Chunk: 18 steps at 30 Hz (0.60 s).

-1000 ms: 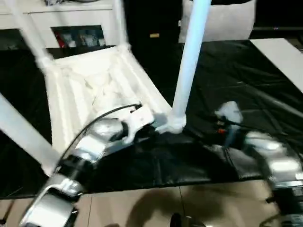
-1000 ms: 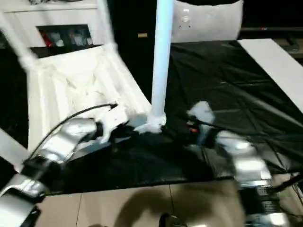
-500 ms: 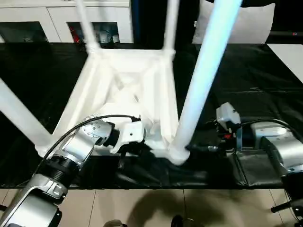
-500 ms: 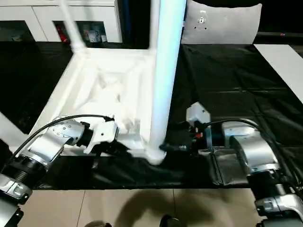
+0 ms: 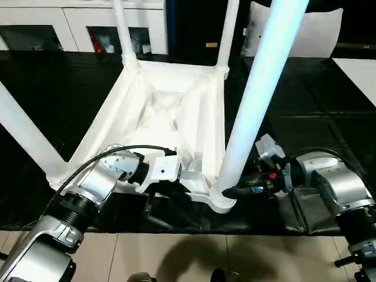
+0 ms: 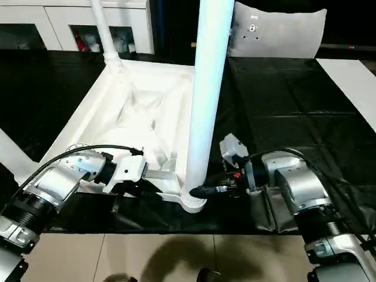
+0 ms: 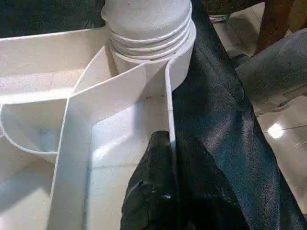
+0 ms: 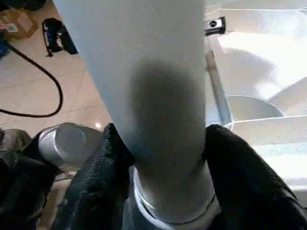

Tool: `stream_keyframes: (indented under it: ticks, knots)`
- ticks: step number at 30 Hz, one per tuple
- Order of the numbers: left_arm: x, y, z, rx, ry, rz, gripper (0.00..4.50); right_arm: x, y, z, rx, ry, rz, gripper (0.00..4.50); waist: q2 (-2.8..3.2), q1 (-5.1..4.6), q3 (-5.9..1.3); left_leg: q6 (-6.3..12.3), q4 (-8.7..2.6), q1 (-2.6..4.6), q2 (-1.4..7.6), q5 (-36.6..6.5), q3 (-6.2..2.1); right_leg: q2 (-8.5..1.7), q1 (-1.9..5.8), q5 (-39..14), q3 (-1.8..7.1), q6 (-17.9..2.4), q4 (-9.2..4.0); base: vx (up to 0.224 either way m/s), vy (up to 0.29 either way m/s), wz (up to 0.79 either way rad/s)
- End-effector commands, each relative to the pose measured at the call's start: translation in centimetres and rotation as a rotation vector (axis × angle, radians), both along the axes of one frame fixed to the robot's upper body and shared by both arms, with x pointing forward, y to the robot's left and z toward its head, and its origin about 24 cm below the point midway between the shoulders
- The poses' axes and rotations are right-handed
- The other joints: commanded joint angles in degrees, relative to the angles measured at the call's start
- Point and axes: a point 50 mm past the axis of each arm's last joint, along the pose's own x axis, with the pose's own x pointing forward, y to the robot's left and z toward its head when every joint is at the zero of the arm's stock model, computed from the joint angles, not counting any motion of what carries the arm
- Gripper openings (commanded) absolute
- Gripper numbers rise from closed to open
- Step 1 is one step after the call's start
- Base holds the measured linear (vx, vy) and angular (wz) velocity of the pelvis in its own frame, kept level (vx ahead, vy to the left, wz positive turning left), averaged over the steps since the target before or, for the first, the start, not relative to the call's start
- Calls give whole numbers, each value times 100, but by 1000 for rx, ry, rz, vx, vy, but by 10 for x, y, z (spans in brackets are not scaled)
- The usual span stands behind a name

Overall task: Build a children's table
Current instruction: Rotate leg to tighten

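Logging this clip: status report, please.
Left gripper pinching the upturned table top's wall rib. Right gripper clasps the near leg by its socket. Four legs seated. Nothing in the way.

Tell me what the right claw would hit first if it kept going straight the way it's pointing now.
The right claw already has its fingers either side of the nearest leg, just above the corner socket. Going straight on, it would most likely press into that leg first; the tabletop's ribbed underside lies beyond.
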Motion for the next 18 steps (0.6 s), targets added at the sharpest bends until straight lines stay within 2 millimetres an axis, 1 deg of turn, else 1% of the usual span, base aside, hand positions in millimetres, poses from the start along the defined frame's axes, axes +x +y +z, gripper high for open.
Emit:
stream_keyframes:
  ticks: [1,3,4,6,7,8,9,10,11,12,13,14,15,16,17,18]
  knots:
    - [-9,-9,-8,46,45,-100,0,1,8,3,28,19,33,212,-70,-21,-393,613,-360,-68,136,-480,82,-324,421,-2009,361,-892,-299,0,0,0]
    - [-8,-8,-8,43,46,-92,0,0,8,2,34,23,35,203,-68,-20,-378,583,-366,-68,134,-535,79,-321,417,-2114,356,-856,-312,0,0,0]
    - [-7,-7,-8,31,52,-69,0,-1,10,2,55,39,32,201,-59,-20,-376,566,-366,-66,129,-569,79,-321,419,-2166,356,-828,-321,0,0,0]
    - [-3,-8,-7,3,57,3,0,-5,13,1,87,53,13,199,-66,-16,-368,545,-369,-55,131,-590,87,-315,413,-2210,361,-798,-339,0,0,0]
    - [0,-10,-7,-20,52,61,0,-7,15,-1,107,54,-23,199,-68,-2,-359,526,-376,-48,132,-625,83,-320,408,-2285,357,-778,-353,0,0,0]
    - [3,-12,-6,-42,50,121,0,-7,18,-4,109,30,-86,199,-73,-10,-355,508,-381,-48,128,-647,81,-315,414,-2349,354,-744,-354,0,0,0]
    - [4,-12,-6,-47,50,133,0,-6,19,-5,108,22,-102,199,-76,-15,-326,452,-392,-34,119,-771,83,-320,389,-2589,348,-659,-400,0,0,0]
    - [7,-15,-5,-69,49,197,0,-3,23,-10,92,-14,-209,199,-86,-42,-317,386,-399,-47,90,-891,74,-324,409,-2904,322,-522,-436,0,0,0]
    - [7,-15,-5,-69,49,197,0,-3,23,-10,92,-14,-209,199,-84,-47,-309,346,-393,-28,73,-930,77,-314,387,-3054,310,-437,-471,0,0,0]
    - [8,-16,-4,-78,48,221,0,-2,25,-12,85,-21,-262,198,-96,-86,-295,291,-390,-32,42,-1015,67,-315,392,-3352,276,-275,-520,-51,-3,-6]
    - [11,-24,-4,-103,46,317,0,6,34,-18,97,-26,-460,197,-70,-138,-270,211,-391,-33,23,-1089,59,-295,371,-3554,239,-142,-565,0,0,0]
    - [13,-30,-4,-120,48,363,0,8,39,-21,108,-17,-547,196,-76,-235,-254,148,-368,-23,-12,-1252,45,-285,354,-3823,166,9,-639,0,0,0]
    - [13,-30,-4,-120,48,363,0,8,39,-21,108,-17,-547,196,-76,-235,-254,148,-368,-23,-12,-1252,45,-285,354,-3823,166,9,-639,0,0,0]
    - [15,-41,-4,-141,54,425,0,12,45,-25,101,-7,-666,195,-63,-370,-248,113,-347,-78,-33,-1422,7,-273,415,-4039,49,305,-723,0,0,0]
    - [16,-46,-4,-150,56,456,0,13,48,-26,95,-5,-709,195,-30,-399,-236,129,-350,-35,-12,-1497,-6,-287,398,-4043,6,330,-773,0,0,0]
    - [17,-48,-4,-153,56,466,0,14,49,-27,93,-5,-721,195,21,-482,-225,193,-339,16,3,-1698,-22,-290,393,-4015,-82,363,-866,0,0,0]
